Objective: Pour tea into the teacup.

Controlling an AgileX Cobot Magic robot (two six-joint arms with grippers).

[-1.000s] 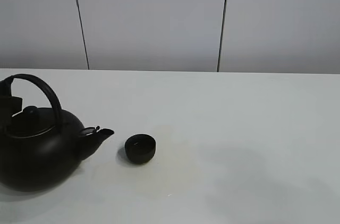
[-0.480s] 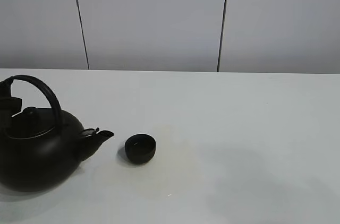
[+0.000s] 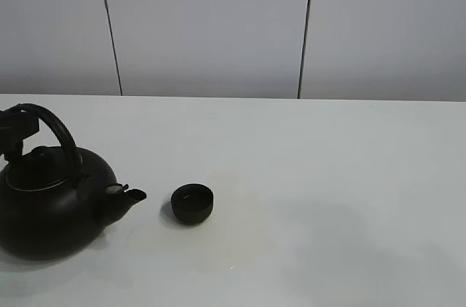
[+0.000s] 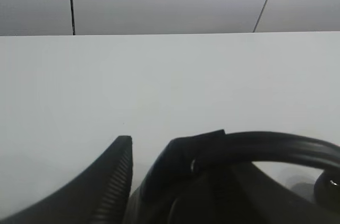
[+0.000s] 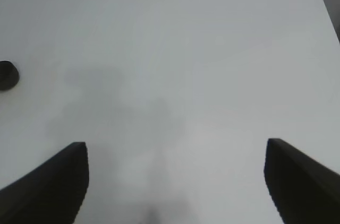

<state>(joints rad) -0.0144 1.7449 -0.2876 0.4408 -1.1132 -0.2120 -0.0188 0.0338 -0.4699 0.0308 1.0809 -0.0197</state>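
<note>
Black teacup (image 3: 192, 204) sits beside kettle (image 3: 51, 209)

The left gripper (image 4: 146, 181) shows two matte black fingers; the one at 7 o'clock in its wrist view is wedge-shaped with a finely ribbed inner pad (image 4: 118, 181). The right gripper (image 5: 175, 181) has two plain black, blunt, block-like fingers (image 5: 58, 181) at 8 and 4 o'clock. No cables, screws or markings are visible.
</note>
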